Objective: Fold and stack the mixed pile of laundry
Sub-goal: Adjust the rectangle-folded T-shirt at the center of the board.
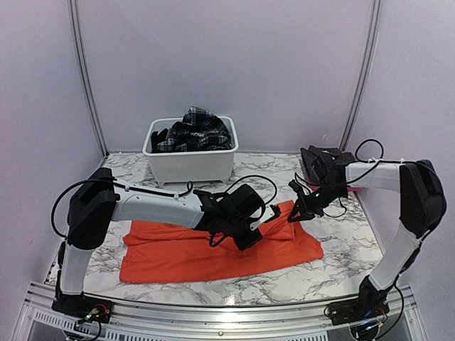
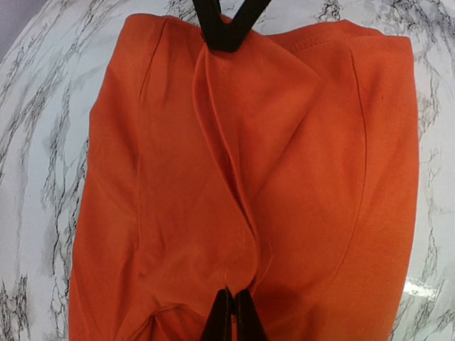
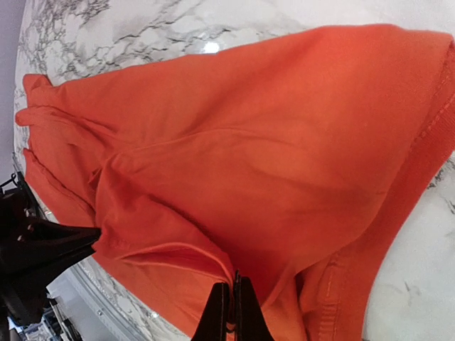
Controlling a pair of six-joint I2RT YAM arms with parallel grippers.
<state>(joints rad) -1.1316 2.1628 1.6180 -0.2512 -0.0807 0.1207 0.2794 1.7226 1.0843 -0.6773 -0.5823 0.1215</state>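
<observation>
The bright orange T-shirt lies spread on the marble table, bunched into a ridge along its far right edge. My left gripper is shut on a fold of that ridge, and the cloth is pinched between its tips. My right gripper is shut on the same ridge at the shirt's far right corner, with fabric caught between its tips. Between the two grippers the shirt rises in a raised crease. The plaid skirt sits heaped in the white tub with a dark cloth beside it.
The white tub stands at the back centre of the table. A dark item with a pink edge lies at the back right, behind the right arm. Bare marble table shows to the right of the shirt and along the front rail.
</observation>
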